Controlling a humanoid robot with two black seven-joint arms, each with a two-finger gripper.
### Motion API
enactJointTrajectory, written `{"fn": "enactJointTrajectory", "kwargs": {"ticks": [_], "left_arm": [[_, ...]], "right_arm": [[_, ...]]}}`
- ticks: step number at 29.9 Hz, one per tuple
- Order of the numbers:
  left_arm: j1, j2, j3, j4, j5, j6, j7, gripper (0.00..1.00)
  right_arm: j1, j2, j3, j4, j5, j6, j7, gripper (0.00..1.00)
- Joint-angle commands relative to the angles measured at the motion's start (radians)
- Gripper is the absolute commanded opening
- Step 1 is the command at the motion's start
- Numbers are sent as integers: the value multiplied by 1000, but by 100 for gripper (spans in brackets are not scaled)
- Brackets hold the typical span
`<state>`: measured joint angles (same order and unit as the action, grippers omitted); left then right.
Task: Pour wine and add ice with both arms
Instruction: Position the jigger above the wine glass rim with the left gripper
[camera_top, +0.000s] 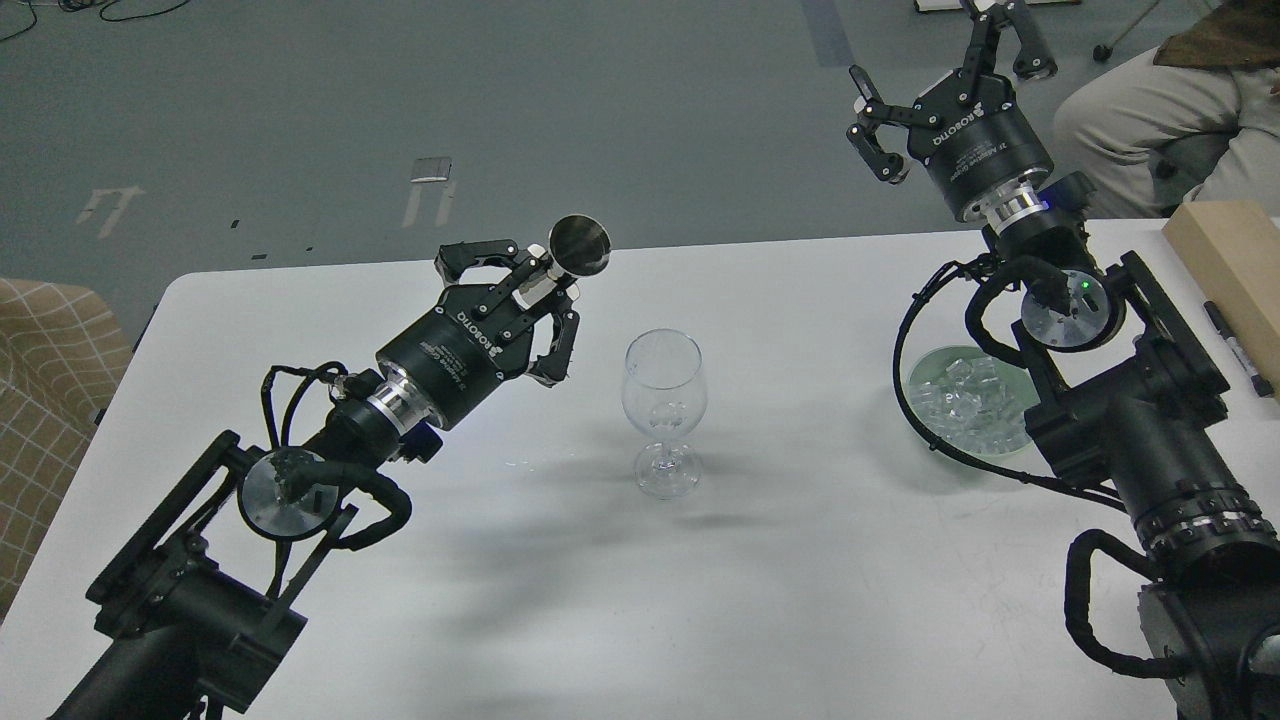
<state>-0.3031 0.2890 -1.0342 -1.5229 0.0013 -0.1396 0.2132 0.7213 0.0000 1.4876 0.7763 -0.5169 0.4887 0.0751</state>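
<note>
Left gripper (535, 285) clamped on small shiny metal measuring cup (578, 246), mouth tipped toward camera, held above white table (780, 560). Clear stemmed wine glass (662, 410) upright on table at 5 o'clock from the cup, near, not touching; wine not discernible. Right gripper (945, 60) raised beyond far table edge, fingers spread, empty. Heap of small clear ice cubes (965, 400) in pale green shallow bowl (925, 375) at 3 o'clock from the glass, well apart, partly behind right arm.

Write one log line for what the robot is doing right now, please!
left gripper: shut on metal cup, raised left of wine glass | right gripper: open, empty, high above bowl of ice | glass: upright on table
</note>
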Motion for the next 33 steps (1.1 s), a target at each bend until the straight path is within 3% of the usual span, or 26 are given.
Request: {"fn": "enactJointTrajectory", "kwargs": {"ticks": [1, 33], "left_arm": [[-8, 1, 11, 0, 0, 2, 0, 11], [-44, 4, 16, 1, 68, 3, 6, 11]], "right_arm": [[0, 0, 0, 0, 0, 0, 0, 100], [1, 0, 0, 0, 0, 0, 0, 100]]}}
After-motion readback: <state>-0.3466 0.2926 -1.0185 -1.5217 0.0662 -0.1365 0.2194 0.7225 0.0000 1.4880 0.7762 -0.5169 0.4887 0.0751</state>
